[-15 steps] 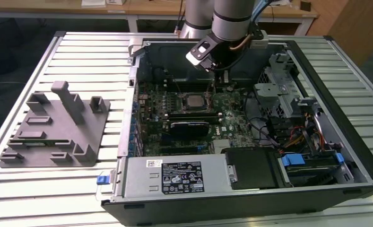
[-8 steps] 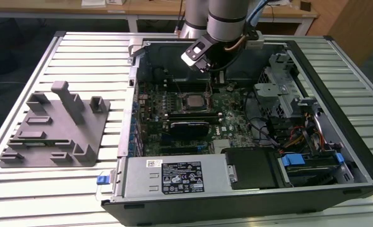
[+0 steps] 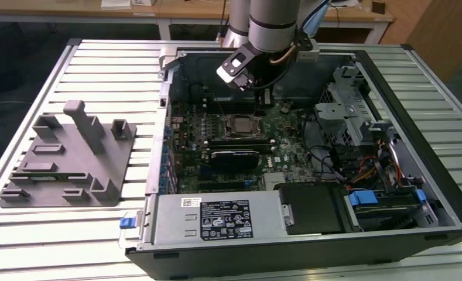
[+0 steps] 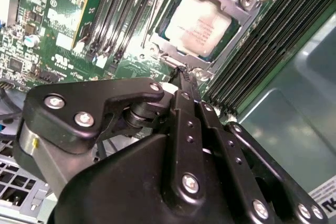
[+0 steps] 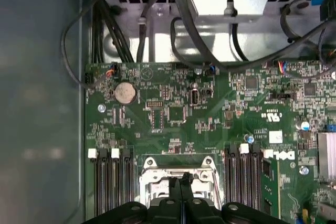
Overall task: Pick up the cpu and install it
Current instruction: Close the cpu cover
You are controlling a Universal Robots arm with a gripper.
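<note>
The cpu lies flat in the motherboard socket, silver top up. In the exterior view, I locate the socket near frame centre, inside the open computer case on the slatted desk. The pincer is closed and empty, its tips at the socket's frame. I cannot tell whether they touch it.

Seen steeply from above, the exterior view takes in the whole open computer case on its slatted table. Both wrist views look down close over the motherboard, past the gripper, and share the socket. The second wrist view sits nearer and is tilted.
</note>
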